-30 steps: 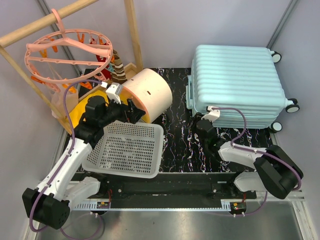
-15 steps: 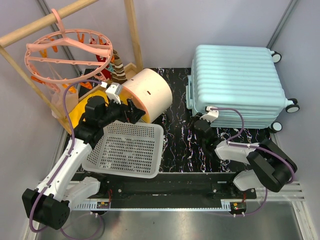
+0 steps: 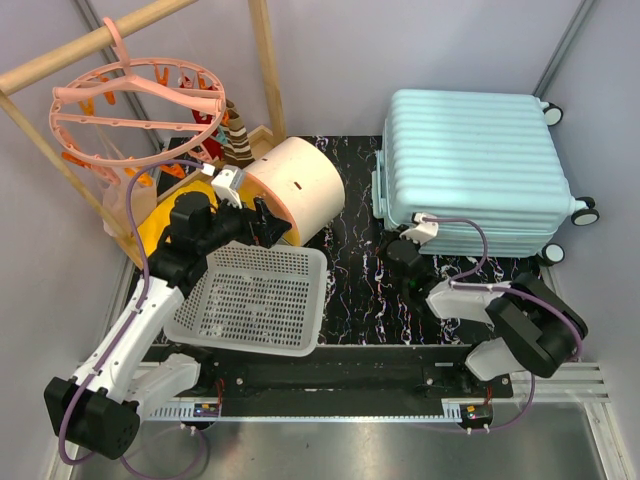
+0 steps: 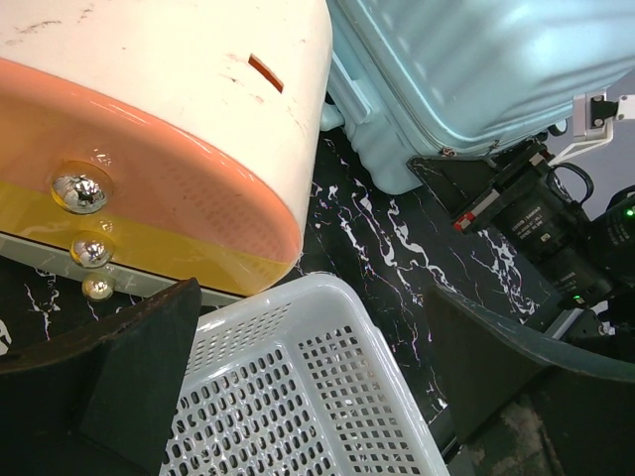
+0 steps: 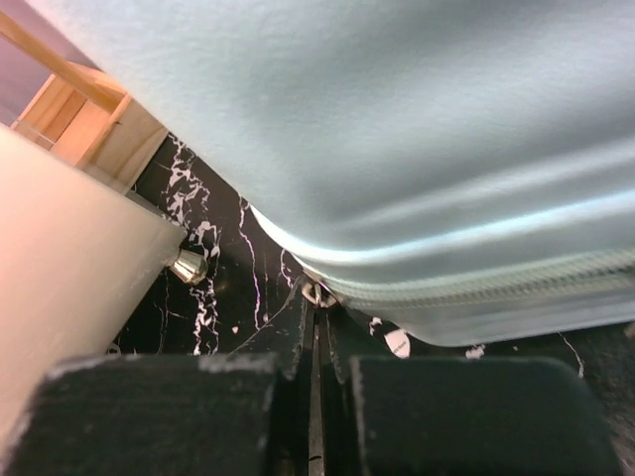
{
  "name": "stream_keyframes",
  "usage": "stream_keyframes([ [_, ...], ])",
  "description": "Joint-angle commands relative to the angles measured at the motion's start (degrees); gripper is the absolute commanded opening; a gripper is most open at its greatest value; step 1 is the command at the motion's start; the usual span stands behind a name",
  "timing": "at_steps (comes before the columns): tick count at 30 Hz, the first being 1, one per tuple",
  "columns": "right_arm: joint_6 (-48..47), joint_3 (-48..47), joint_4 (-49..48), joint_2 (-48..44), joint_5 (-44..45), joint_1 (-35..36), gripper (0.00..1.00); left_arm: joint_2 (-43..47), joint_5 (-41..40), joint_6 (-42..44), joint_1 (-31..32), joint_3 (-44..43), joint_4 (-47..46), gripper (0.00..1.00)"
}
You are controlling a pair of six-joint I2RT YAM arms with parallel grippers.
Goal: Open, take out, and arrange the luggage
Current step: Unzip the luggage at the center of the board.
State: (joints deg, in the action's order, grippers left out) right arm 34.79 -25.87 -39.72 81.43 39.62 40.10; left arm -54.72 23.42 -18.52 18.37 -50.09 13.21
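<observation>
The luggage (image 3: 470, 165) is a pale mint ribbed suitcase lying closed at the back right of the black marbled mat; it also shows as luggage (image 4: 476, 69) and fills the top of the right wrist view (image 5: 397, 119). My right gripper (image 3: 396, 244) is at its near-left corner. In the right wrist view the right gripper (image 5: 316, 297) is shut, with the small metal zipper pull (image 5: 319, 292) pinched between its tips at the zip line. My left gripper (image 3: 268, 222) stands wide open over the far edge of the white basket (image 3: 250, 295), holding nothing.
A cream-and-orange drawer box (image 3: 295, 185) stands upright left of the luggage, its metal knobs (image 4: 81, 188) facing my left gripper. A pink round clip hanger (image 3: 130, 105) hangs from a wooden rack (image 3: 265, 60) at the back left.
My right gripper's jaws have closed from partly open to shut on the zipper pull, and the arm has drawn in slightly to the left. The left arm has not moved.
</observation>
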Motion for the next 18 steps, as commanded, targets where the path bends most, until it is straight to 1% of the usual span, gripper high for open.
stream_keyframes([
  [1, -2.7, -4.18, -9.84, 3.29, 6.44, -0.02, 0.0, 1.28, 1.63, -0.37, -0.18, 0.43, -3.11, 0.99],
  [7, -7.71, -9.55, -14.84, 10.41, 11.44, 3.67, 0.0, 1.19, 1.8, -0.55, -0.09, 0.43, -3.19, 0.99],
  [10, -10.96, -11.48, -19.5, 14.54, 15.21, 5.51, 0.0, 1.28, 1.8, -0.55, 0.09, 0.51, -3.28, 0.99],
  [14, -17.01, -15.07, -27.05, 19.55, 16.98, 6.66, 0.0, 1.11, 1.89, -0.72, 0.35, 0.6, -3.46, 0.99],
  [18, -22.56, -19.3, -31.81, 25.69, 18.48, 6.66, 0.0, 1.02, 1.98, -0.72, 0.7, 0.6, -3.54, 0.99],
])
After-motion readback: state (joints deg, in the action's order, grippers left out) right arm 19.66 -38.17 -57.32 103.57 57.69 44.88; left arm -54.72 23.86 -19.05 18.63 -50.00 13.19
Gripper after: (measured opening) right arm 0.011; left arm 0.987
